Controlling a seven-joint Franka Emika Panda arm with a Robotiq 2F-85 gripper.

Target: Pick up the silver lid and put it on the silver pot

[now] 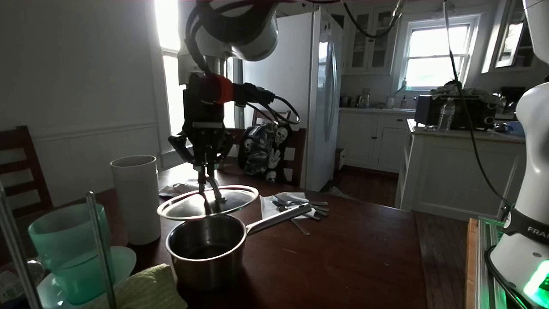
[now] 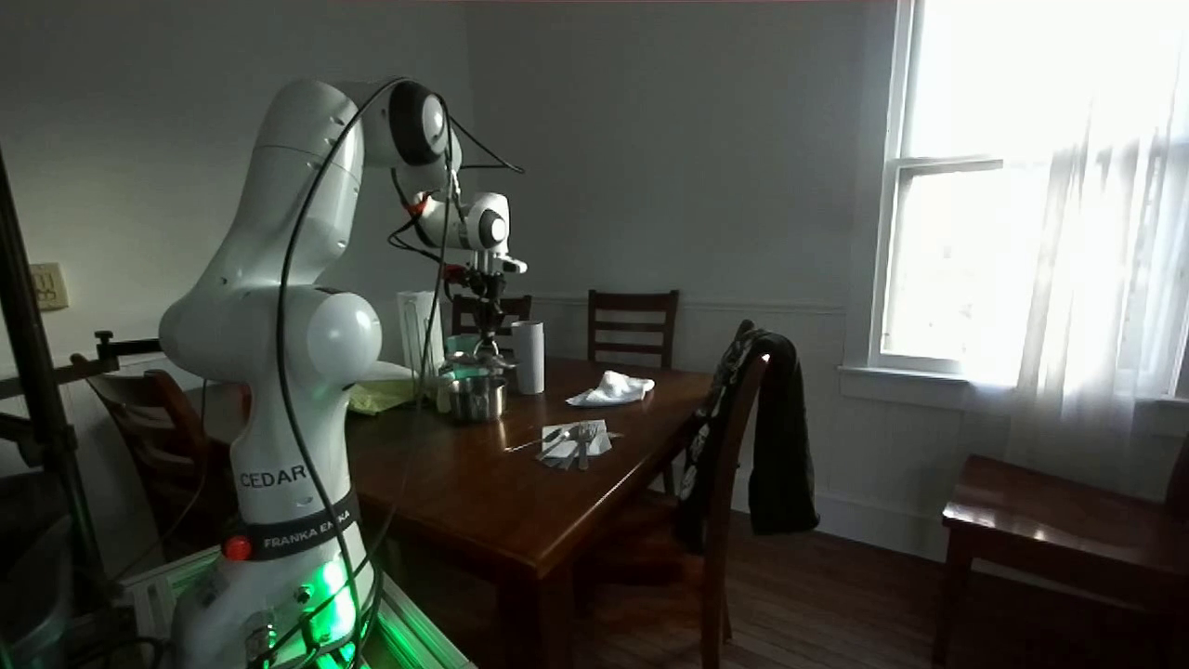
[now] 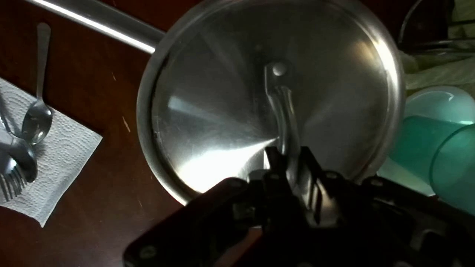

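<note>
My gripper (image 1: pixel 206 180) is shut on the raised handle of the silver lid (image 1: pixel 236 198); in the wrist view the fingertips (image 3: pixel 287 157) pinch the handle from both sides. The lid hangs slightly tilted in the air, above the silver pot (image 1: pixel 210 272) and offset toward its far side in an exterior view. The pot stands upright on the table, open, its long handle pointing toward the cutlery. Lid (image 2: pixel 489 360) and pot (image 2: pixel 478 401) also show small in an exterior view. In the wrist view the lid (image 3: pixel 222 81) hides the pot's body; only the pot handle (image 3: pixel 100 24) shows.
A white cylindrical container (image 1: pixel 136 201) stands beside the lid. Green translucent tubs (image 1: pixel 70 257), a yellow-green cloth (image 1: pixel 148 289) and thin metal rods (image 1: pixel 101 249) are near the pot. Cutlery lies on a paper towel (image 2: pixel 571 444). A crumpled white cloth (image 2: pixel 613 388) lies farther back.
</note>
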